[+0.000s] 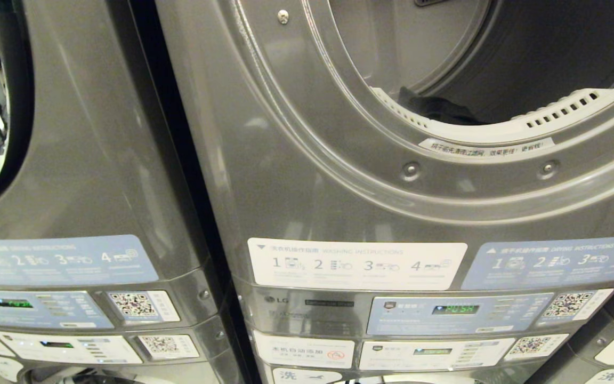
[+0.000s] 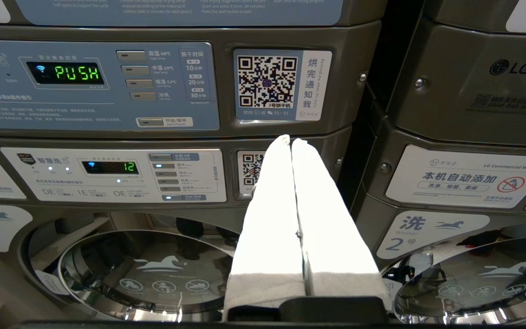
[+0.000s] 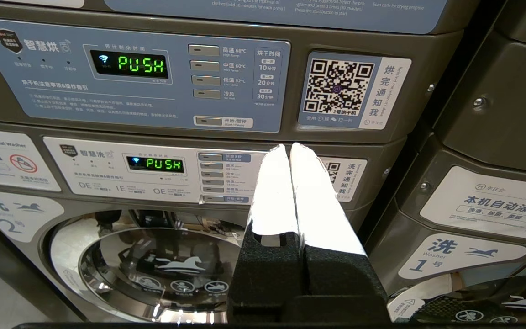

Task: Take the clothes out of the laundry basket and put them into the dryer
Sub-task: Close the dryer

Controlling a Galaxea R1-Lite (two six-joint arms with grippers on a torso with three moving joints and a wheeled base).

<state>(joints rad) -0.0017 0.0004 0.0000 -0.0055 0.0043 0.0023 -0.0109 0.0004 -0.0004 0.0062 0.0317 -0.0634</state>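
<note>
Since the laundry basket isn't in any view, you can only judge the dark crumpled garment (image 1: 437,109) lying in the open grey steel dryer drum (image 1: 504,58), just behind the white perforated lint-filter lip (image 1: 552,120). Expect clothes like it to be light, limp and apt to snag; pinch a bunched fold near the middle, not a trailing edge. The left gripper (image 2: 290,140), white-padded, is clenched on nothing, hanging in front of the grey control panels (image 2: 107,87). The right gripper (image 3: 289,147) is likewise clenched and empty before its dryer's panel (image 3: 144,73).
</note>
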